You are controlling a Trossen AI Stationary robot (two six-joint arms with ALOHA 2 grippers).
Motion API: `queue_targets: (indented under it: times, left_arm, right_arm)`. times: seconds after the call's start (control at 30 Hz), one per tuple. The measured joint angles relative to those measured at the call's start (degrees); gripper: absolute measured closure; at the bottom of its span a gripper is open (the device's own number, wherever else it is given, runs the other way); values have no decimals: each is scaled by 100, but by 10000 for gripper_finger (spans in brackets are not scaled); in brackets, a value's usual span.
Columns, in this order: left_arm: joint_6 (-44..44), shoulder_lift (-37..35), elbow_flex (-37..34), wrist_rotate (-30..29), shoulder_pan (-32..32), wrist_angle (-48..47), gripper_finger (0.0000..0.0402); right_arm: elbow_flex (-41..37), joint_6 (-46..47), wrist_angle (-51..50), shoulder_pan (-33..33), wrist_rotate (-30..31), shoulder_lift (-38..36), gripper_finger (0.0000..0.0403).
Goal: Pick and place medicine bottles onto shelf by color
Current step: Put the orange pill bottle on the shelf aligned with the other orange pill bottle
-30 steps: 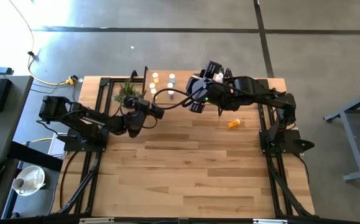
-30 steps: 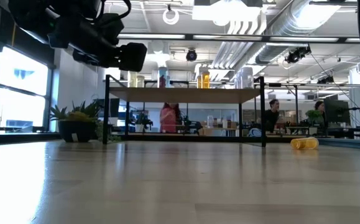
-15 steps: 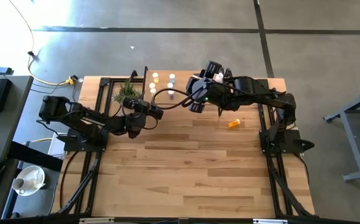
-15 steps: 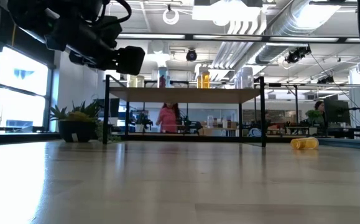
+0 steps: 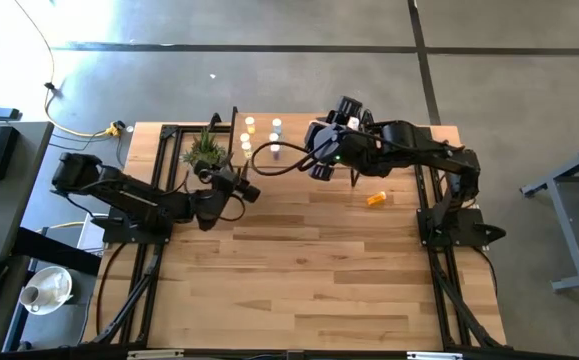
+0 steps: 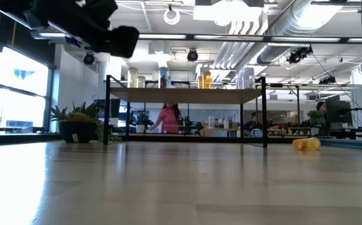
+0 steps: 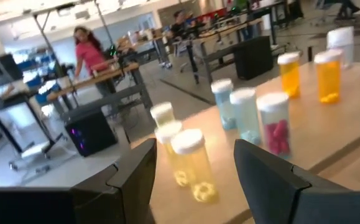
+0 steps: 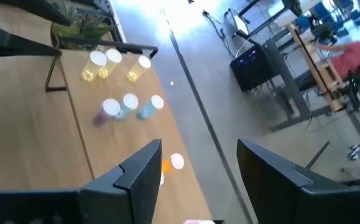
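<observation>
On the light-wood tabletop point(image 5: 309, 270), an orange white-capped medicine bottle point(image 5: 376, 199) lies on its side, apart from the rest. The left gripper point(image 5: 252, 193) hovers before the low light-wood shelf on thin black legs point(image 6: 187, 95), fingers point(image 7: 136, 180) spread with nothing between them. Beyond it, yellow bottles point(image 7: 192, 165), pale blue bottles point(image 7: 245, 115) and orange bottles point(image 7: 327, 76) stand upright on the shelf. The right gripper point(image 8: 198, 165) hangs over the shelf, also spread and empty. A small green potted plant point(image 5: 205, 149) sits beside the shelf.

No text, label, brand, number or sign can be read anywhere in these views, neither on the medicine bottles point(image 7: 193, 163) nor in the room behind.
</observation>
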Motion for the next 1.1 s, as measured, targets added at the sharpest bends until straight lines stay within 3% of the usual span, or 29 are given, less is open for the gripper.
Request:
queue_targets:
  times: [0.13,0.27,0.4,0.57,0.73,1.1]
  left_arm:
    - [873,-539,0,-51,-225,-108,197]
    - [948,-1207,0,179,-398,-743,197]
    - [52,-1935,0,1224,-386,-2046,197]
    - [-1006,-2464,0,2759,-49,-3413,197]
    - [-1292,-2507,0,3467,192,-3760,197]
    - [-1203,-2487,0,5272,505,-3218,197]
  right_arm:
    - [0,514,-253,-4,-48,-139,202]
    - [0,1222,-808,-77,-202,-193,202]
    - [-5,2219,-1582,-175,-208,-188,202]
    - [-430,2454,-1527,-176,-304,-371,202]
    - [-1534,3087,-1533,-181,-298,-822,202]
    - [-4160,5250,-1344,184,-410,-2529,202]
